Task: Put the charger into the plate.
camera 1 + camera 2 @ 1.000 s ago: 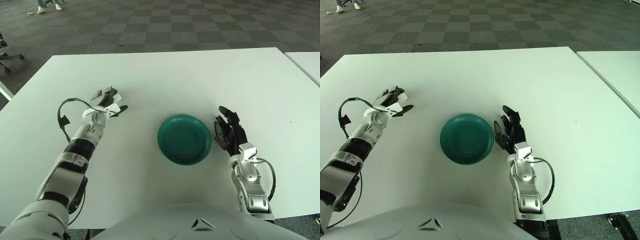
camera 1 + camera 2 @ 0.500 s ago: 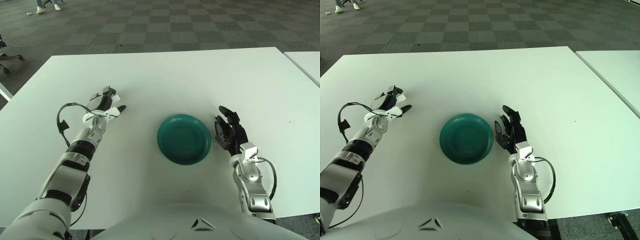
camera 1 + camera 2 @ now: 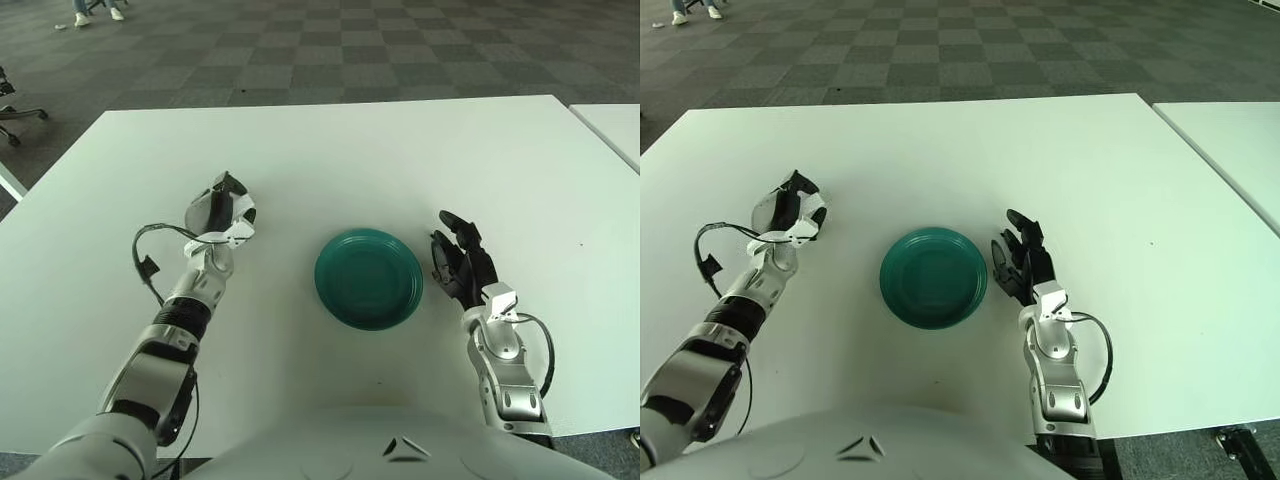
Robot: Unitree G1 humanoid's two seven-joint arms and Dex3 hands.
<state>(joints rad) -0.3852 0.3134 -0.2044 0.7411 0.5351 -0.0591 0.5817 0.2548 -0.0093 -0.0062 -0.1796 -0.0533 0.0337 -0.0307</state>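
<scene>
A small white charger [image 3: 236, 229] is held in the curled fingers of my left hand [image 3: 224, 208], which stands upright above the table to the left of the plate. The dark green round plate [image 3: 331, 299] lies empty at the middle of the white table. My right hand [image 3: 460, 256] rests with its fingers spread just right of the plate and holds nothing. The left hand also shows in the right eye view [image 3: 794, 207].
A black cable loops [image 3: 148, 262] beside my left forearm. A second white table [image 3: 615, 125] stands at the far right. The table's far edge [image 3: 330, 103] borders a dark checkered carpet.
My left hand has moved right, closer to the plate, and turned more upright with the charger in it. The right hand has not moved.
</scene>
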